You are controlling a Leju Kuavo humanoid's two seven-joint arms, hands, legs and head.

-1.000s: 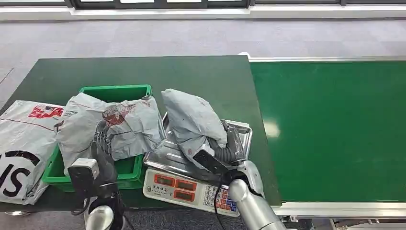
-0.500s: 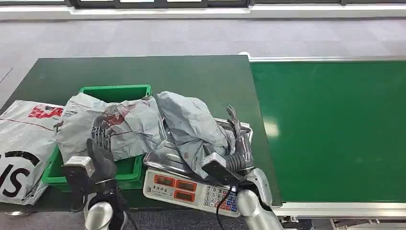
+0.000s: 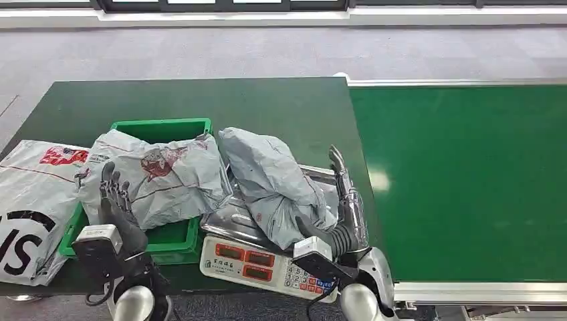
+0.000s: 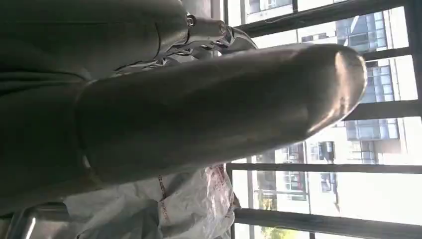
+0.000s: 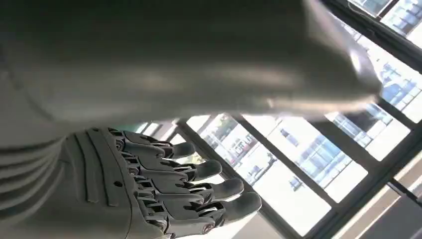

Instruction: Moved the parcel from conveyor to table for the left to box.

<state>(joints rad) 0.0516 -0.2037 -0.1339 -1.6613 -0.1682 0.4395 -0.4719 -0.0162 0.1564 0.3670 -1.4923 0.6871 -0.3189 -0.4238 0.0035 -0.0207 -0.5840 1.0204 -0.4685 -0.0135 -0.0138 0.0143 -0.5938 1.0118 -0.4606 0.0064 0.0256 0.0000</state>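
On the dark green desk [image 3: 200,100], near its front edge: a scale [image 3: 257,261] with a steel pan [image 3: 231,217], and on that pan the grey parcel [image 3: 271,180], crumpled, leaning toward the left. Right hand [image 3: 344,207] just beside the parcel's right side, fingers [image 3: 337,167] straight and apart, holding nothing; whether it touches the parcel cannot be told. Left of the scale, a green box [image 3: 164,127] with a second grey bag [image 3: 157,177] lying over it. Left hand [image 3: 120,207] raised in front of that bag, fingers spread, holding nothing. At the desk's left end, a white printed bag [image 3: 30,194]. Right of the desk, touching it, the green conveyor [image 3: 468,180].
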